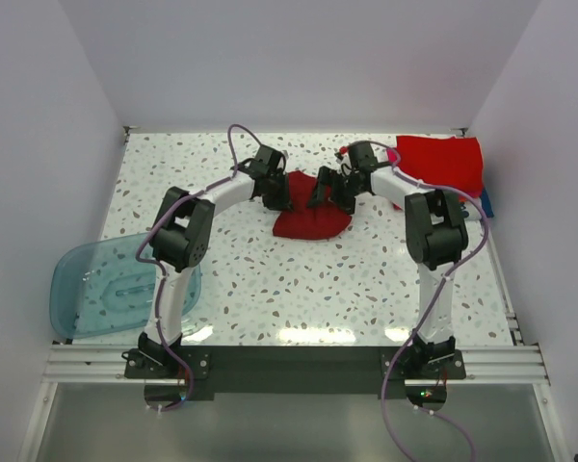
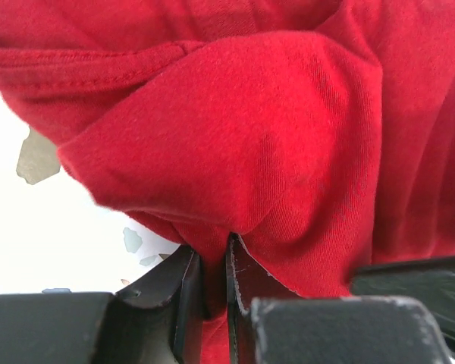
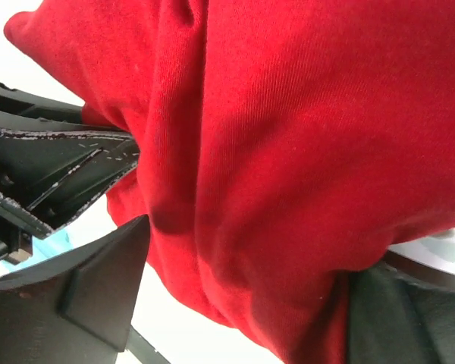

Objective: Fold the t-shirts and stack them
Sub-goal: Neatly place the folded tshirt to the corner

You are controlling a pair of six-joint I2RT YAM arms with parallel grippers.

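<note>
A plain dark red t-shirt (image 1: 310, 223) lies bunched at the middle of the table. My left gripper (image 1: 282, 195) is at its left top edge. In the left wrist view this gripper (image 2: 214, 262) is shut on a fold of the dark red t-shirt (image 2: 243, 129). My right gripper (image 1: 333, 195) is over the shirt's right top edge. In the right wrist view its jaws (image 3: 250, 250) stand wide apart with a thick bunch of the shirt (image 3: 288, 152) between them. A folded bright red t-shirt (image 1: 443, 160) lies at the back right on other folded cloth.
A translucent blue plastic tub (image 1: 106, 287) sits at the table's left front edge. White walls close in the back and both sides. The left gripper's black fingers (image 3: 53, 163) show close beside the right gripper.
</note>
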